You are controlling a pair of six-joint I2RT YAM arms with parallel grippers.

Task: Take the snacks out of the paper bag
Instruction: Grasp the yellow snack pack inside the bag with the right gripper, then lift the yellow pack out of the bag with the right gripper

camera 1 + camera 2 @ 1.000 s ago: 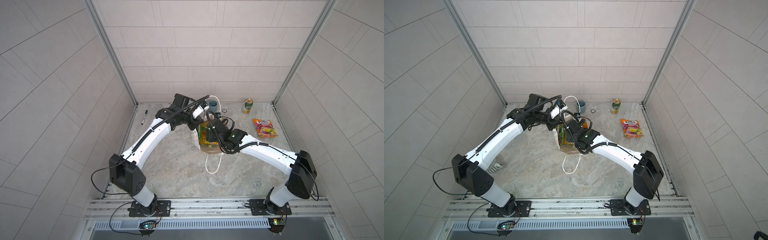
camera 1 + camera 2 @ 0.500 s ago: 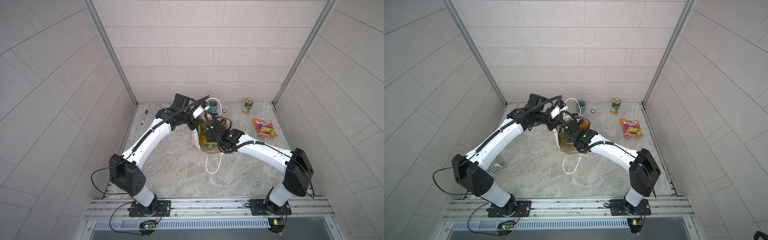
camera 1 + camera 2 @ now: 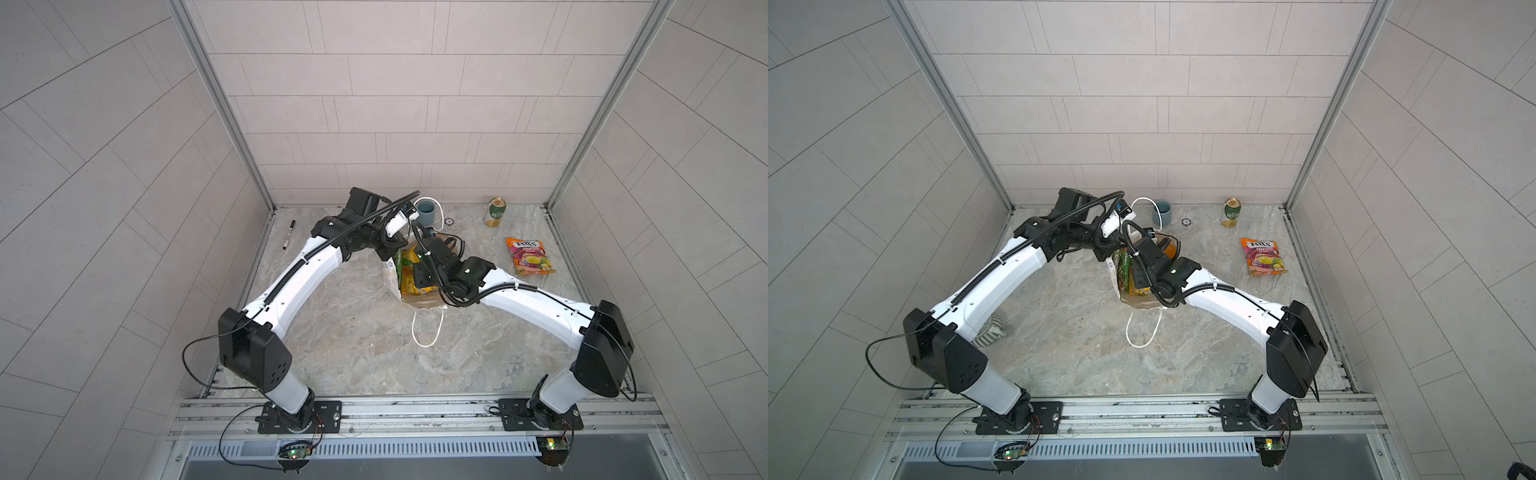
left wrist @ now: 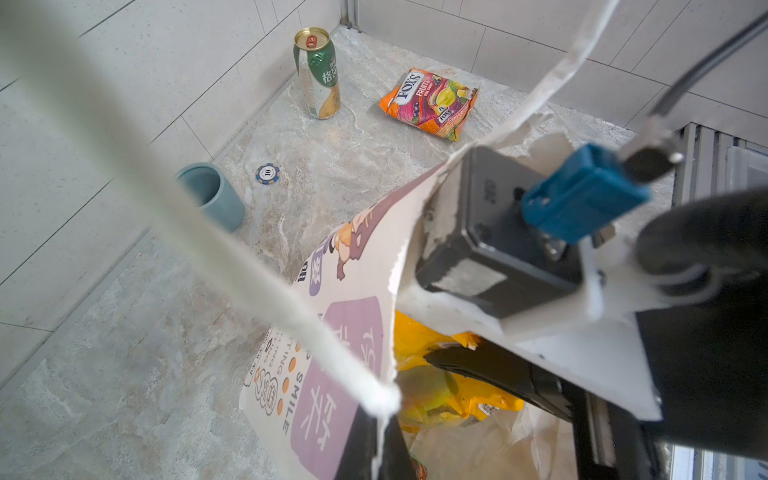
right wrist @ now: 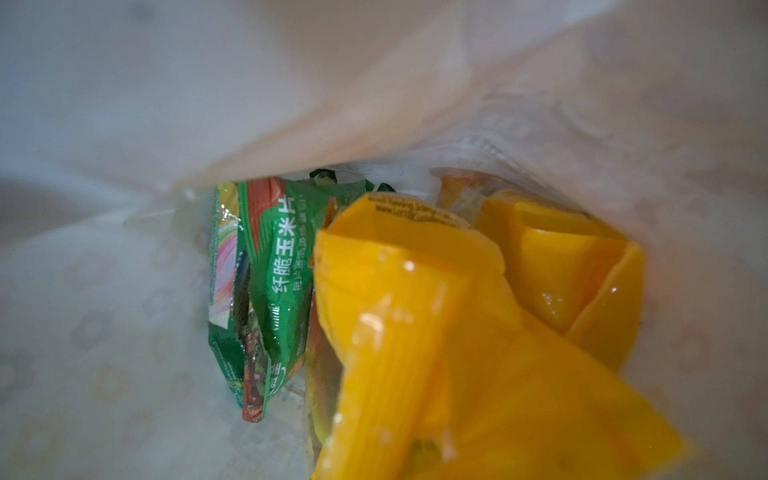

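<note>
One packet is already lying out on the table [image 3: 357, 353]: the pink-orange FOX'S packet [image 3: 530, 257], well apart from the paper bag [image 3: 390, 275] and toward the right wall. The other snacks [image 3: 404, 272] are sitting inside the bag, which is standing near the middle of the table with its mouth gaping upward.

What is changing: your right tool [image 3: 417, 277], standing wide a second ago, is now pressing fully shut deep in the bag's mouth. In the right wrist view the yellow packet [image 5: 415, 332] is filling the foreground and running straight toward the tool. You are most likely gripping it by its upper edge, though the fingertips themselves are hidden. That is telling you the grasp is made and the lift is coming next.

Your left tool [image 4: 380, 428] is staying clamped on the bag's torn rim, holding the back-left side open for you.

A green packet [image 5: 274, 282] is crowding against the yellow one, so you are risking dragging a neighbour up. The bag's wall is leaning in over the packets. The drink can [image 3: 495, 212], the blue-grey cup [image 3: 426, 212] and a poker chip [image 4: 266, 173] are sitting near the back wall, and a pen [image 3: 289, 235] is lying by the left wall. None is blocking the way toward the FOX'S packet.
</note>
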